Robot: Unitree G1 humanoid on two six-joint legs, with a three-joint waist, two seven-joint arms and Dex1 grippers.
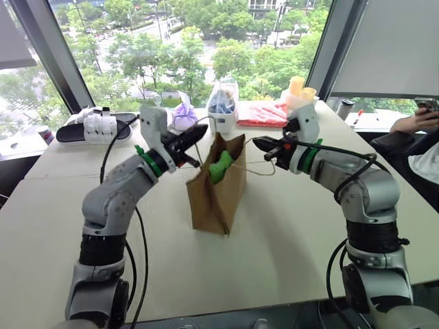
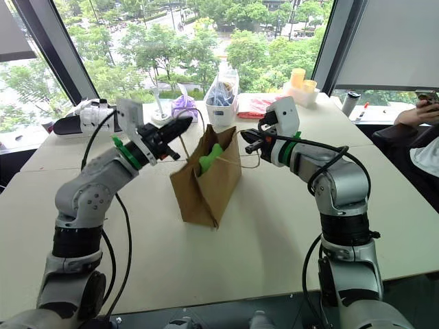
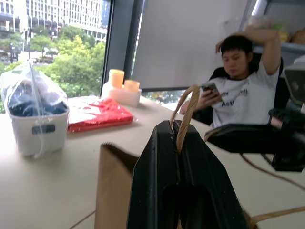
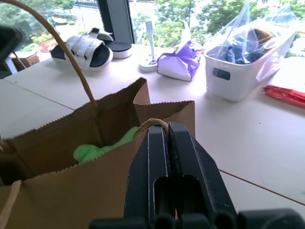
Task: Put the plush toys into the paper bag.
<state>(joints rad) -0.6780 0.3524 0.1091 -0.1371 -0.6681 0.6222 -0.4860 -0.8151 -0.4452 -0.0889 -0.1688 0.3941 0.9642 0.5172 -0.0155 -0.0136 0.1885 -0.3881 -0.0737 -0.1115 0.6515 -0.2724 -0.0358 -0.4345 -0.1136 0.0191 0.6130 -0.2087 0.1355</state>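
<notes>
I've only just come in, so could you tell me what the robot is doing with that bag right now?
The robot is holding the brown paper bag open on the table by its cord handles: the left gripper is shut on one handle and the right gripper is shut on the other. The green plush toy already lies inside the bag. A person sits beyond the table's far corner looking at a phone, not touching anything.

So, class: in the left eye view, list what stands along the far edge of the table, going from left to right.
White sandals → purple cloth bundle → white tub with the clear plastic bag → red packet → yellow cups
</notes>
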